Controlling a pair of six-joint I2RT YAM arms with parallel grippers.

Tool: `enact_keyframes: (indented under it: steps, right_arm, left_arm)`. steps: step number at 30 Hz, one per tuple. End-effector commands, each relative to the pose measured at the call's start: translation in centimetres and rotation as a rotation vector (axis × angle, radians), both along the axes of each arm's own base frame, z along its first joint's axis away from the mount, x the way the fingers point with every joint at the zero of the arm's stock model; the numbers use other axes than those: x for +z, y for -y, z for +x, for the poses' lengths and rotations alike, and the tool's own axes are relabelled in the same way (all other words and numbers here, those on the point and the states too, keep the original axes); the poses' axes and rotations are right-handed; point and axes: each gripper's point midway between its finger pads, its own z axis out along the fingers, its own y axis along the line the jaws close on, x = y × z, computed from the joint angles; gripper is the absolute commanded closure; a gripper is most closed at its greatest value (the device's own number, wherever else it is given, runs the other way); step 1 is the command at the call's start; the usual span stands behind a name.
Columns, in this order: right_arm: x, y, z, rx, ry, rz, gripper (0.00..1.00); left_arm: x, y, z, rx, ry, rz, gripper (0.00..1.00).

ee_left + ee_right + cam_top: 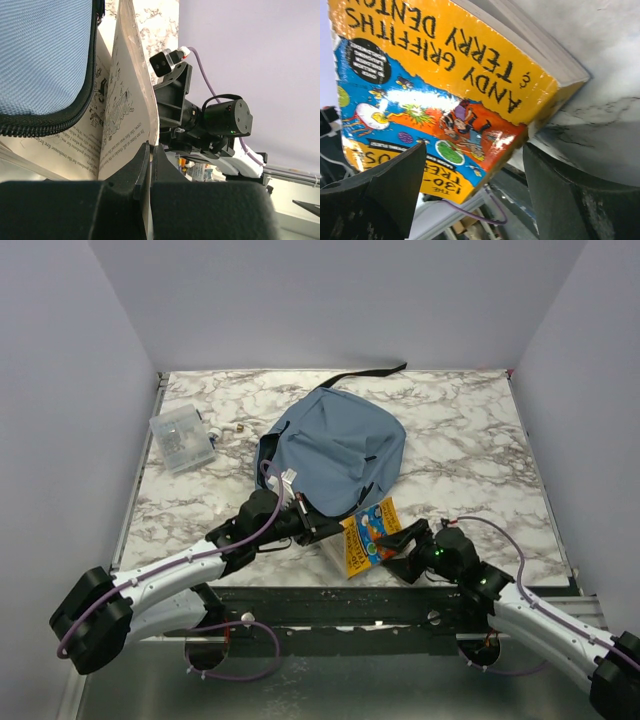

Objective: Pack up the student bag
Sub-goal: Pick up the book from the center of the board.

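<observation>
Here the book point(368, 535) sits at the mouth of the student bag point(335, 445), left gripper point(150, 152) clamped on it, right gripper point(475, 170) open around its corner.

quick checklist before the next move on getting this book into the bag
1. Left tool shut on pages of the book: ok.
2. Right tool open, astride the cover's corner: ok.
3. The student bag unzipped on the book's side: ok, its zipper edge lies over a page.
4. Book inside the bag: not ok, the cover lies out on the table.
5. Room inside the bag: cannot tell.
</observation>
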Motion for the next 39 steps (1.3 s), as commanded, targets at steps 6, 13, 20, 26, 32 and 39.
enact_keyframes:
  steps: [6,13,20,26,32,39]
  right_arm:
    - [0.7,-0.5,2.0,-0.139,-0.015,0.179,0.37]
    - [0.7,0.2,3.0,-0.198,0.006,0.162,0.74]
    - [1.5,1.3,4.1,-0.265,0.076,0.147,0.82]
    - [3.0,2.0,4.8,-0.259,0.175,0.047,0.99]
    - [9.9,3.3,5.8,-0.269,0.378,-0.031,1.0]
    - [17.7,5.4,6.4,-0.347,0.58,-0.033,1.0]
  left_arm:
    - [2.3,0.1,-0.3,-0.003,0.014,-0.072,1.0]
    - [0.8,-0.3,-0.5,0.008,-0.021,-0.051,1.0]
    - [-0.4,-1.0,-0.6,0.038,-0.043,-0.041,1.0]
    - [-0.8,-1.6,-0.6,0.061,-0.024,-0.04,0.59]
    - [0.6,-3.4,-0.5,0.129,0.07,-0.088,0.29]
    - [3.1,-2.6,-0.7,0.071,0.125,-0.111,0.11]
